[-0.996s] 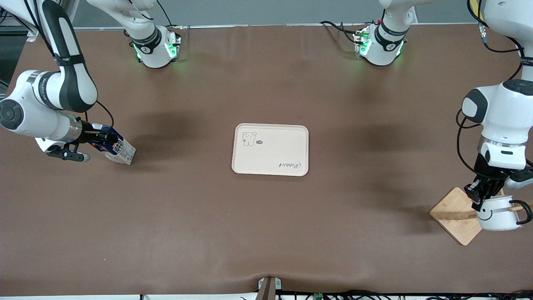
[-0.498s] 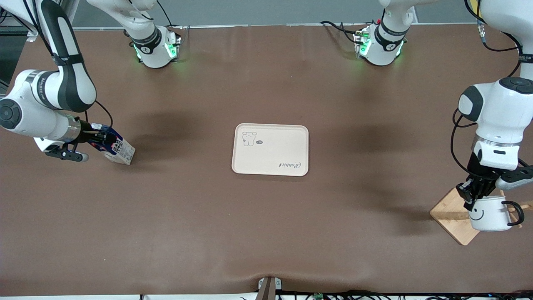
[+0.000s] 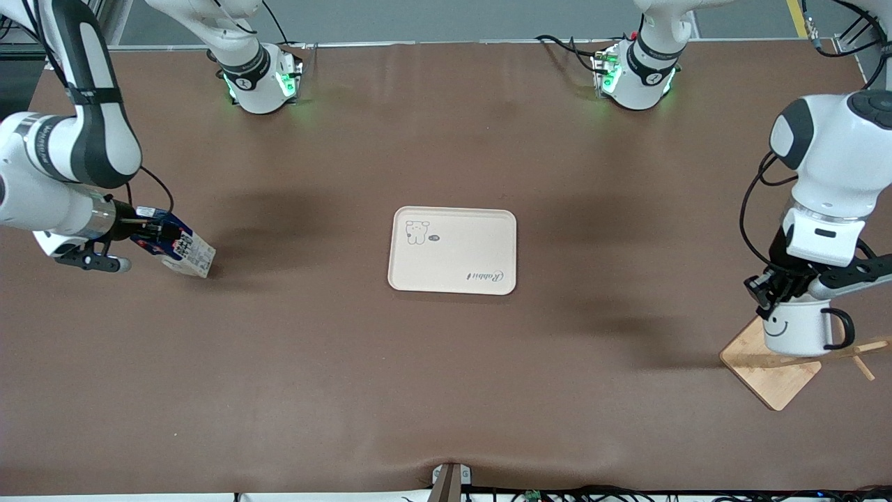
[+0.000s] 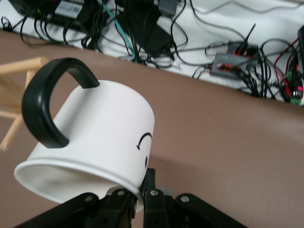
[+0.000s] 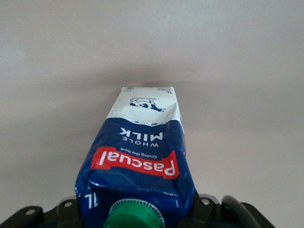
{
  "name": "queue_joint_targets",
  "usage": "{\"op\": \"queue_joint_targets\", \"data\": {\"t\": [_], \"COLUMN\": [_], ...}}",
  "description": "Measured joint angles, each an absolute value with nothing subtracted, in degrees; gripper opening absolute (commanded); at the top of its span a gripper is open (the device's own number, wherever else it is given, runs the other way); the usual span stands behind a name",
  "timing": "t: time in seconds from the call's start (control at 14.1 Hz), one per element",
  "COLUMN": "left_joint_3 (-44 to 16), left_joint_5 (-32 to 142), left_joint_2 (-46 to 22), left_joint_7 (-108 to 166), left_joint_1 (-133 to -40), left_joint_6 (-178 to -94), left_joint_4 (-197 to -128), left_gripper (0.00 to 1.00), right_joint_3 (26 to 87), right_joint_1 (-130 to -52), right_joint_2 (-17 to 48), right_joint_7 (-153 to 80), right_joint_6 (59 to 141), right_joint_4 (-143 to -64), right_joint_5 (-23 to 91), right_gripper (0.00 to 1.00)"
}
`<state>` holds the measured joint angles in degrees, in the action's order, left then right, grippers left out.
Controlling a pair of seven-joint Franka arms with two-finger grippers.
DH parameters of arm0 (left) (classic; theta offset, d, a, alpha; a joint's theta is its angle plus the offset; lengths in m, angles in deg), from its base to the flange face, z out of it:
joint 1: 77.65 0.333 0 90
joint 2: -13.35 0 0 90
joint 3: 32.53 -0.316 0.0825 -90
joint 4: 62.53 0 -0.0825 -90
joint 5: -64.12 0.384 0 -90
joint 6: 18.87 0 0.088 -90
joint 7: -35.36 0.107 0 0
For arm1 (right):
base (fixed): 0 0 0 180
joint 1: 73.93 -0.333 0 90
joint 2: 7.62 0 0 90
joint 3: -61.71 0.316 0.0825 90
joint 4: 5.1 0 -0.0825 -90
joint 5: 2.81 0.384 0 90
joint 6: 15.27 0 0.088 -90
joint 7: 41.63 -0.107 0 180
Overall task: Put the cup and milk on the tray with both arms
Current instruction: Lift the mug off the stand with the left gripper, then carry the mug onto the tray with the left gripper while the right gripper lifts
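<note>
Carrying step: front view, right end effector (image 3: 143,230) grips dark blue milk carton (image 3: 178,249) over tabletop (image 3: 446,390); left end effector (image 3: 773,291) pinches white smiley mug (image 3: 794,328) above wooden stand (image 3: 773,369). Cream rectangular tray (image 3: 453,249) bare. Wrist views: mug rim (image 4: 76,173) clamped, carton (image 5: 140,161) held. Next, I judge: left w/ mug toward tray.
</note>
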<state>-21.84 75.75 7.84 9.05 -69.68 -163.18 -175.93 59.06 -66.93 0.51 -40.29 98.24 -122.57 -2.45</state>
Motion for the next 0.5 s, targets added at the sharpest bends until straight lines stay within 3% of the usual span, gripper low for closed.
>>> {"op": "queue_joint_targets", "data": {"t": [0.21,0.5], "left_joint_3": [-15.9,-7.3], "left_joint_5": [75.7,75.6], "left_joint_2": [8.2,5.3], "left_joint_7": [1.4,-11.1], "left_joint_1": [-69.9,-70.7], "left_joint_6": [-150.6,-142.6], "left_joint_4": [-171.5,-168.9], "left_gripper": [0.0,0.0], "right_joint_3": [59.0,59.5], "right_joint_1": [-66.9,-67.0], "right_joint_2": [0.7,3.0], "right_joint_7": [-37.4,-35.4], "right_joint_6": [93.5,83.1], "right_joint_4": [-117.2,-107.3], "right_joint_5": [-2.5,-2.5], "right_gripper": [0.0,0.0]}}
